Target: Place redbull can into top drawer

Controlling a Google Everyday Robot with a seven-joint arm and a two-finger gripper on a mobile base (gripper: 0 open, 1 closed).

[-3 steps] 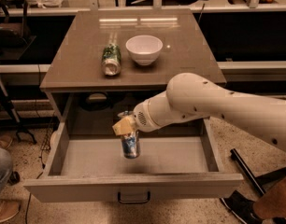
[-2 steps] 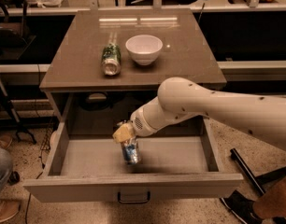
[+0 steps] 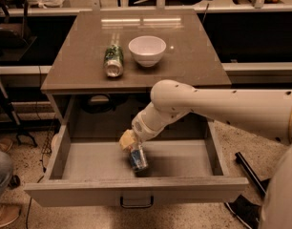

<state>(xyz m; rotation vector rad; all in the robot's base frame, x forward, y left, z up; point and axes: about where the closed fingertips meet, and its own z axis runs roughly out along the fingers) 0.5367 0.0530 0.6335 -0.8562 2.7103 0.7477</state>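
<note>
The hand (image 3: 130, 144) is letting go of the top of the can (image 3: 138, 160) inside the open drawer (image 3: 79, 192). It is releasing the can tilted near the drawer floor, probably for a gentle landing.

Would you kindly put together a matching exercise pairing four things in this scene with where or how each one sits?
Things:
1. redbull can
2. green can
3. white bowl
4. hand

Places and states:
A. upright on the tabletop, right of a can
B. reaching down into the open top drawer, opening around a can
C. lying on its side on the tabletop
D. tilted, low inside the drawer, under the hand

Pairs: 1-D, 2-C, 3-A, 4-B
</note>
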